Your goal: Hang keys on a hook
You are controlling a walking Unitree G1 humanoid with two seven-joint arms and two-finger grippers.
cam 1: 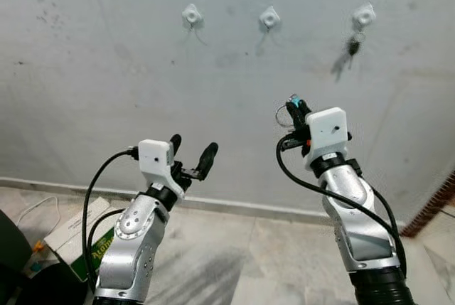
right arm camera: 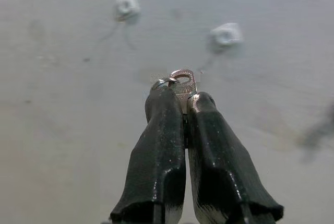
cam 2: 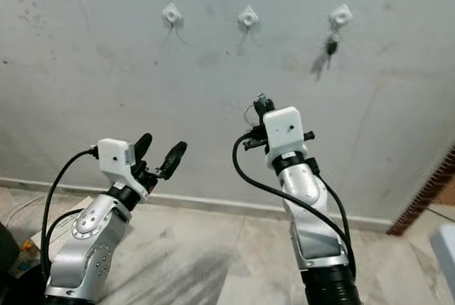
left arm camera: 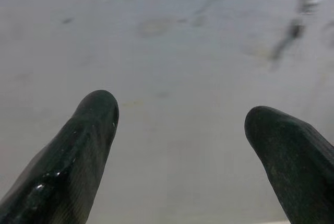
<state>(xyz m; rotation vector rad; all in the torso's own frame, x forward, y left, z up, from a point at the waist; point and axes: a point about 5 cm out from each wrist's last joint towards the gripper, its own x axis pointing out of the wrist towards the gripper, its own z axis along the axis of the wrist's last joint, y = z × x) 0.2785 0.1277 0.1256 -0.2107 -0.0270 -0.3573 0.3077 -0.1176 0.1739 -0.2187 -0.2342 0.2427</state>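
Keys, a small silver key on a thin metal ring [right arm camera: 180,83], sit pinched in the right tool [right arm camera: 180,98], raised below the white plastic middle wall hook [cam 1: 269,17], so carrying seems underway and threading the ring comes next, while the left tool [cam 1: 192,152] gapes wide, holding nothing.

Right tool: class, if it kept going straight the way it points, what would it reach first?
Probably the bare wall, with the held key touching first, between the two free hooks; depth is uncertain.
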